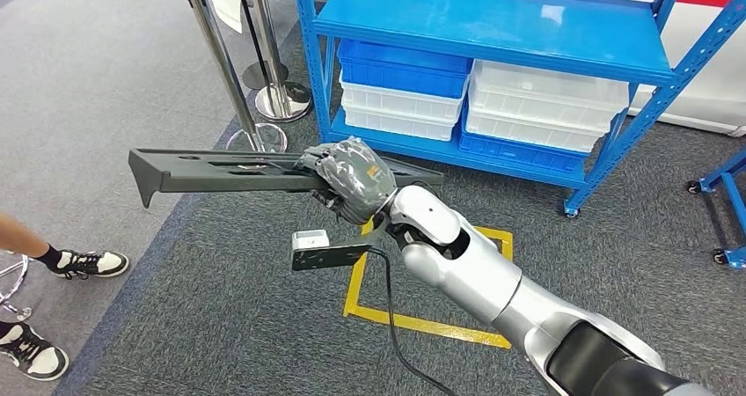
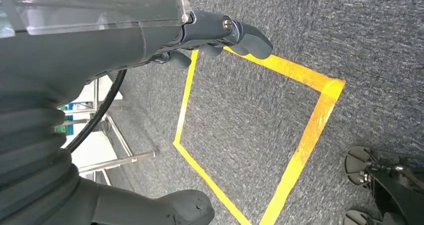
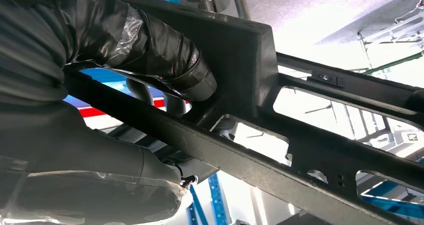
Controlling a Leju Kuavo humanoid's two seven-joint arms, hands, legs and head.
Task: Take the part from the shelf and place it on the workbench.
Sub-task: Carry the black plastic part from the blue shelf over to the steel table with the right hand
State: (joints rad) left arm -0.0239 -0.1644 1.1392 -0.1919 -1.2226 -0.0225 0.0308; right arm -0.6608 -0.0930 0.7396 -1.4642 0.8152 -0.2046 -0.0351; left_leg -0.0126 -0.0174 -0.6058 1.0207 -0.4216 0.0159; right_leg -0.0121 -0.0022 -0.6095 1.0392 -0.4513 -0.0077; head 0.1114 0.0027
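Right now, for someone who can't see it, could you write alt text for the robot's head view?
The robot's right hand grips a long black part held level above grey carpet, with a yellow taped square on the floor below. Behind stands a blue shelf holding blue and white bins, and a person's sneakered feet show nearby.

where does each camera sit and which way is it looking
Head view: high on the body, looking forward and down at the blue shelf, carpet and yellow tape square; the right arm reaches in, right hand gripping the long black part.
Left wrist view: behind the left hand, which holds nothing, looking down at the carpet.
Right wrist view: behind the right hand, close on the part, the fingers wrapped round it.
Shared: head and left wrist views both show the tape square; head and right wrist views both show the part.
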